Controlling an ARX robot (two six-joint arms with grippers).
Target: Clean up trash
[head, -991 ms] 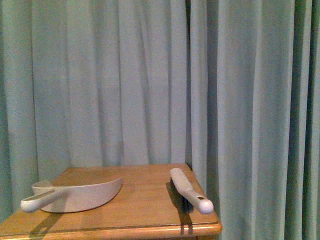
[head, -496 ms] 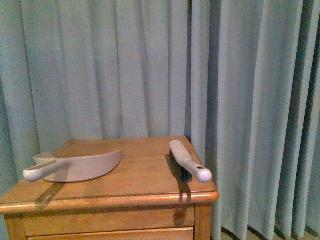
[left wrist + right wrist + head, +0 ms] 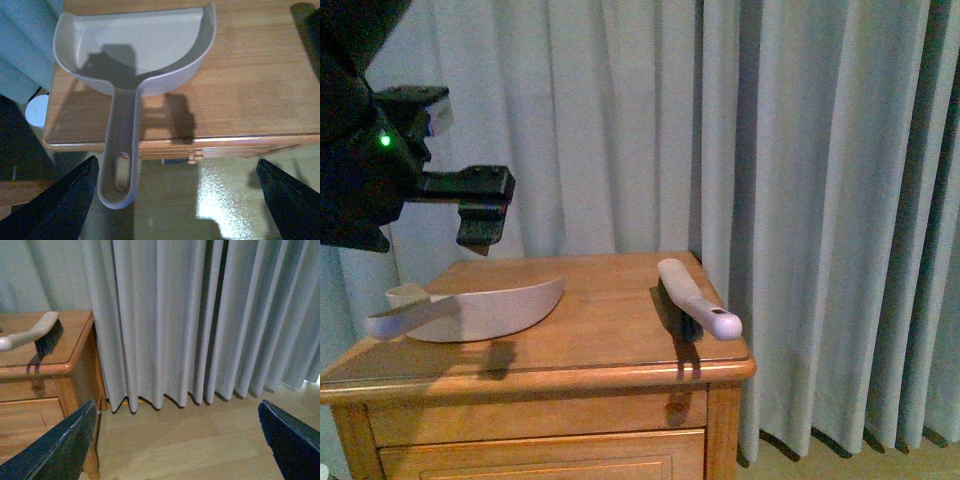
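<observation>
left tool [image 3: 480, 228] spread open above dustpan [image 3: 492, 310] | right tool [image 3: 177, 445] spread open beside cabinet [image 3: 35, 371] | trash position: cannot tell

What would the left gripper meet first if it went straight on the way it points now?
Probably the dustpan, which lies right under it; otherwise the table beside it. Depth is unclear.
</observation>
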